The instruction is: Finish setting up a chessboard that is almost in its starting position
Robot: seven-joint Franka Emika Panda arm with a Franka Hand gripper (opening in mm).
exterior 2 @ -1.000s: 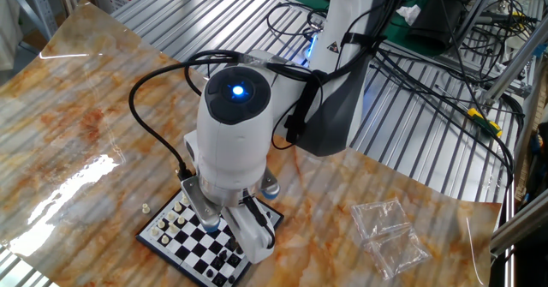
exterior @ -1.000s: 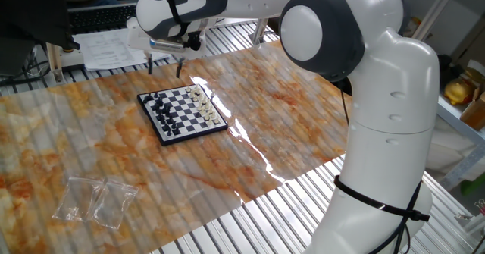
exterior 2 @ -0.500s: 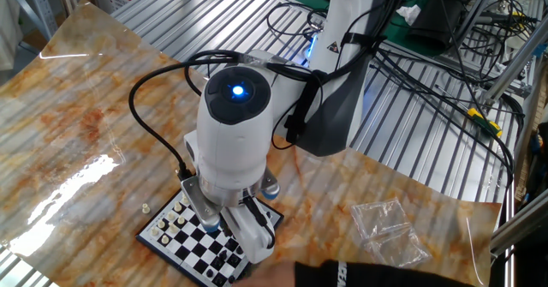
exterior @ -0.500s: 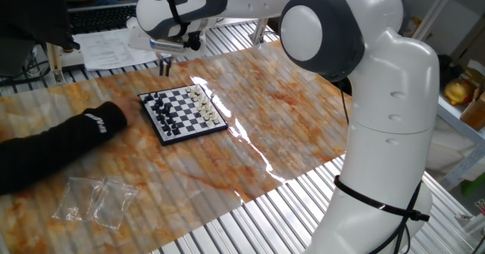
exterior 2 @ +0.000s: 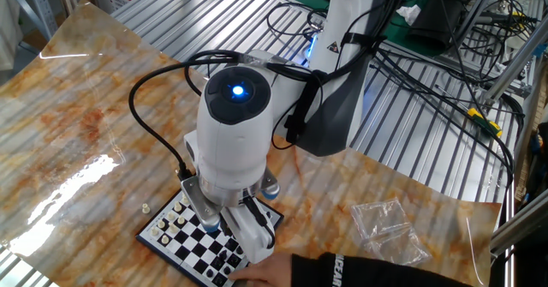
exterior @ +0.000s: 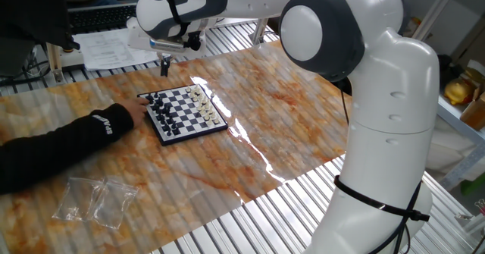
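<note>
Gripper above table beyond chessboard, fingers pressed together, holding nothing; black-sleeved hand touches board's near-left edge; lone white piece beside board

One fixed view: I look from beside the arm's base, across the worktop.
Other fixed view: opposite side, steeper, closer.
Shared: the chessboard.
</note>
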